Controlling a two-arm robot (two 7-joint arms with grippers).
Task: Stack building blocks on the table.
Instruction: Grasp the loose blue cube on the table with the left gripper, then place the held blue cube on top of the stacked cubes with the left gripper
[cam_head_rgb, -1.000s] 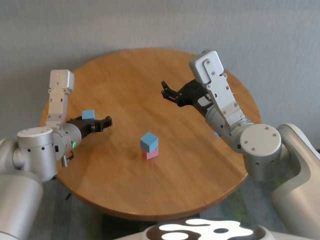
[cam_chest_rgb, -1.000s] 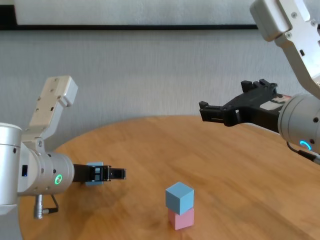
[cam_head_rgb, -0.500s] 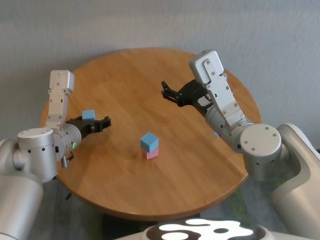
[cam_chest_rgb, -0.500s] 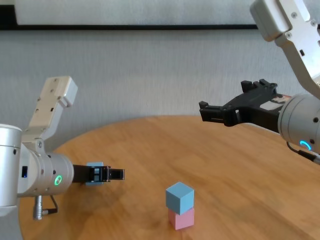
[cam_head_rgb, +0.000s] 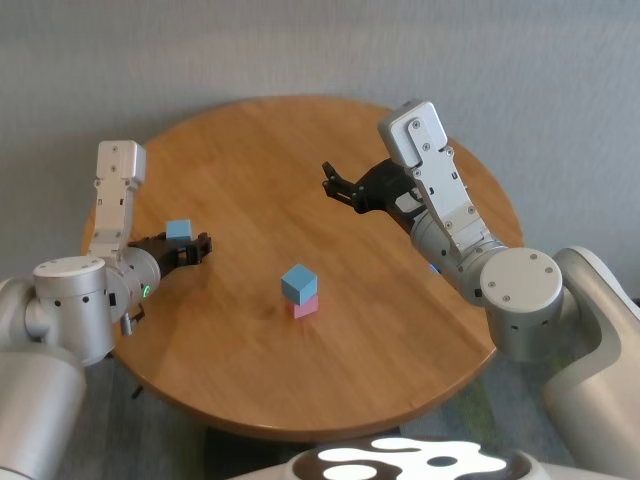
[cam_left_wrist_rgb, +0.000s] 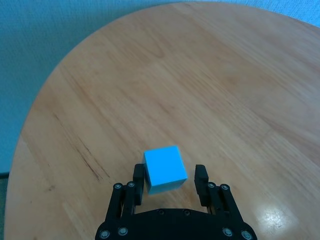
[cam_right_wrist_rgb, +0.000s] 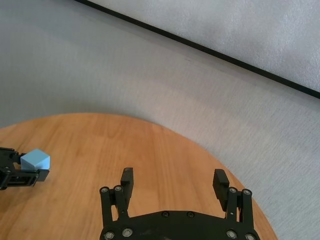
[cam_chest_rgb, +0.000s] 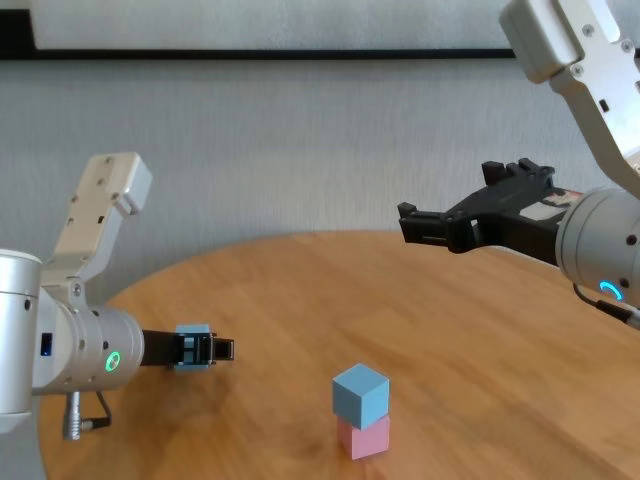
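A light blue cube (cam_head_rgb: 298, 283) sits on a pink cube (cam_head_rgb: 304, 308) near the middle of the round wooden table (cam_head_rgb: 400, 330); the stack also shows in the chest view (cam_chest_rgb: 359, 394). A second light blue cube (cam_head_rgb: 178, 230) lies on the table at the left. My left gripper (cam_head_rgb: 203, 245) is open and low beside it. In the left wrist view the cube (cam_left_wrist_rgb: 165, 167) lies between the open fingertips (cam_left_wrist_rgb: 200, 176), with a gap on the right only. My right gripper (cam_head_rgb: 335, 186) is open and empty, high above the table's back right.
The table's edge (cam_chest_rgb: 150, 285) curves close behind the left cube. In the right wrist view the left cube (cam_right_wrist_rgb: 35, 160) shows far off across bare wood (cam_right_wrist_rgb: 100, 145). A grey wall (cam_chest_rgb: 300, 150) stands behind the table.
My left gripper has closed partway, so its fingertips now stand closer to the loose blue cube. The right arm and the stack have not moved.
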